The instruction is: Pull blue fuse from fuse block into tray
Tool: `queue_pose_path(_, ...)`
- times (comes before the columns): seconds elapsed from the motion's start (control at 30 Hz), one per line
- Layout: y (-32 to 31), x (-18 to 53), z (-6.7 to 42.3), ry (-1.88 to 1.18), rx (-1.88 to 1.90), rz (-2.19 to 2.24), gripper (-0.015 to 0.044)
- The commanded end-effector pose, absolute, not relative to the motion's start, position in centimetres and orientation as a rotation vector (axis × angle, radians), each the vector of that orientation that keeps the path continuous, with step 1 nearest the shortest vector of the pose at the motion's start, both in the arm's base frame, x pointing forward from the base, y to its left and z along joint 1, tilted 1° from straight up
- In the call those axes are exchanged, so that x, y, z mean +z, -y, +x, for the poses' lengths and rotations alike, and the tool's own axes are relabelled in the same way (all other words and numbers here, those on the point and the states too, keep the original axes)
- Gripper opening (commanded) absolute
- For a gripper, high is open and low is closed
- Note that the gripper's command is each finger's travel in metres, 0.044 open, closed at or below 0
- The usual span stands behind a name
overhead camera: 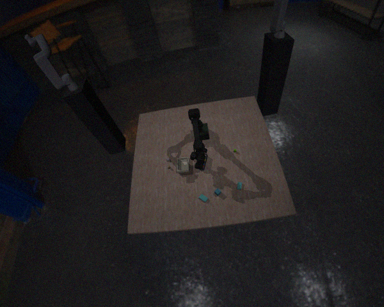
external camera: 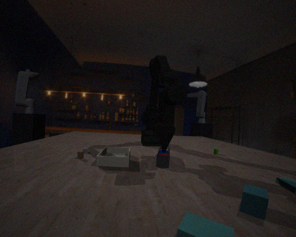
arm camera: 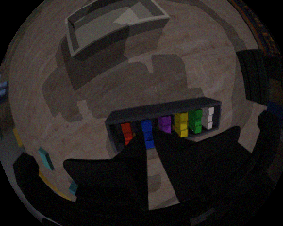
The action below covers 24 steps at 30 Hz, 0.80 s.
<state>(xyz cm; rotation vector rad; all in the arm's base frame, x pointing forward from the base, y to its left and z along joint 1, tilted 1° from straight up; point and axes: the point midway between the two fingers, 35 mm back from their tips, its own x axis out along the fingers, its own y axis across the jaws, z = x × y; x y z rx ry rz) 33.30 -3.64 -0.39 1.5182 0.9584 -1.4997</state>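
Observation:
The dark fuse block stands on the table with a row of fuses: red, blue, purple, yellow, green and white. The blue fuse sits in its slot, second from the left in the wrist view. My gripper is straight above the block and shut on the blue fuse, one dark finger on each side of it. The light grey open tray stands empty a short way to the left of the block.
Two small cubes lie left of the tray. A small green cylinder stands to the right. Teal blocks lie near the front. Dark pillars stand beside the table.

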Motion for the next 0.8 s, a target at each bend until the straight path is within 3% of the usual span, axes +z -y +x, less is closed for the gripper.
queue_pose_path(0.0,3.6,-0.1,33.4,-0.959,-1.496,1.520,0.0000)
queue_pose_path(0.77,3.6,1.1,33.4,-0.961,-1.495,1.519,0.0000)
